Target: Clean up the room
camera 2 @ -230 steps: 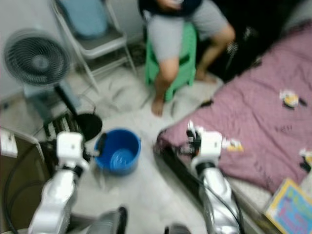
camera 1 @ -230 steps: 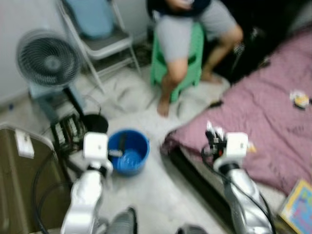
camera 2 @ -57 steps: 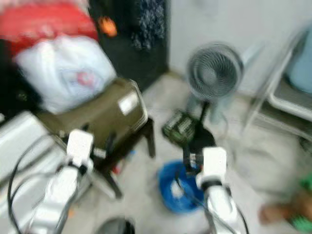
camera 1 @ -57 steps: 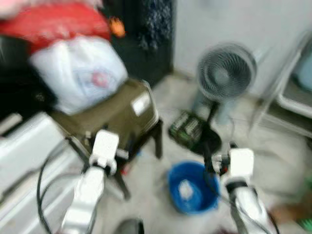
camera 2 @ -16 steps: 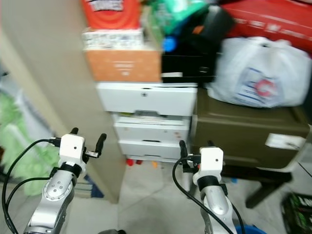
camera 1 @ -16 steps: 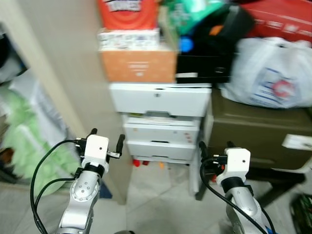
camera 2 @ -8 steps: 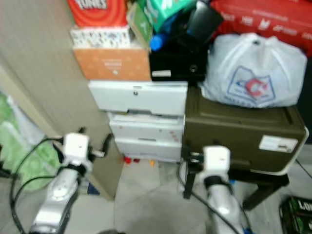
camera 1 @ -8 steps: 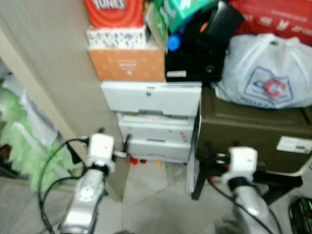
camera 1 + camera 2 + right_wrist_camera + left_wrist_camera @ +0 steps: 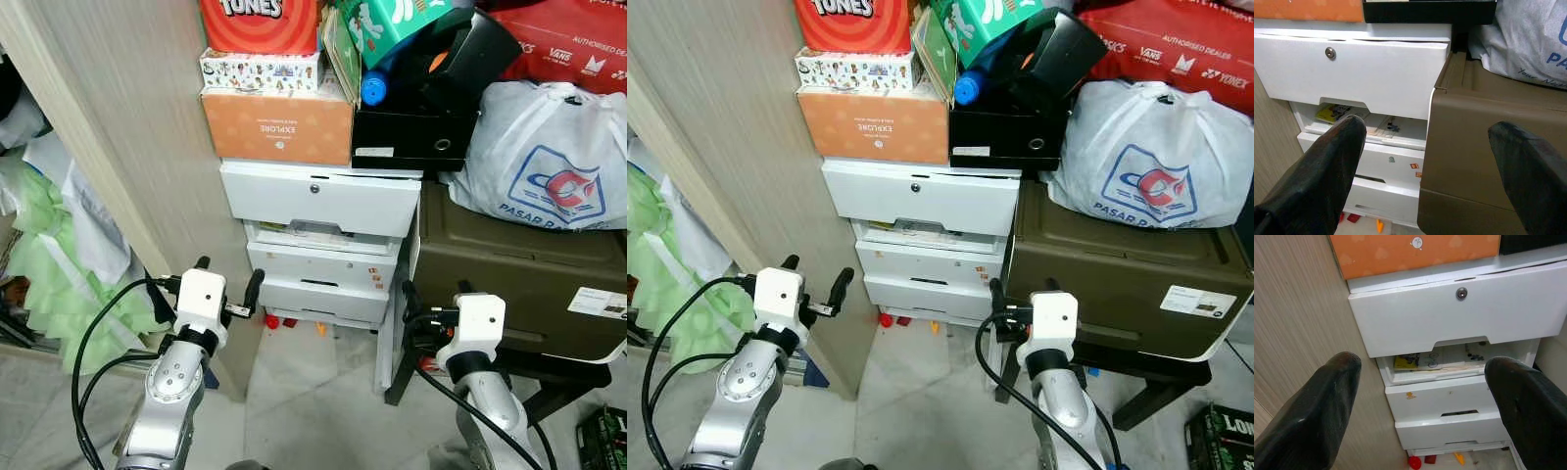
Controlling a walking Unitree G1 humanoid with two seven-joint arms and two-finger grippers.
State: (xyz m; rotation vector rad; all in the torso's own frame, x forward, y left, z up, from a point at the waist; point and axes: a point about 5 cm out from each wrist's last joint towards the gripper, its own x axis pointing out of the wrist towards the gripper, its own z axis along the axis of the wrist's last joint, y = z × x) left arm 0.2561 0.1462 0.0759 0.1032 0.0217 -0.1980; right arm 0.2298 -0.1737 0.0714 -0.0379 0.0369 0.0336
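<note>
2 grippers, head view: your left gripper [image 9: 224, 284] and right gripper [image 9: 433, 302] hover empty, fingers spread, near the white drawer unit [image 9: 323, 235], likely scouting clutter. Wrist views: small red bits [image 9: 1420, 461] litter the floor below its drawers.

A white drawer unit [image 9: 318, 235] carries an orange box [image 9: 276, 125]; beside it, a white bag [image 9: 544, 157] tops an olive trunk [image 9: 509, 279].

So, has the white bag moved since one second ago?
No. The white bag still lies on the olive trunk, against the black box; only the camera shifted.
</note>
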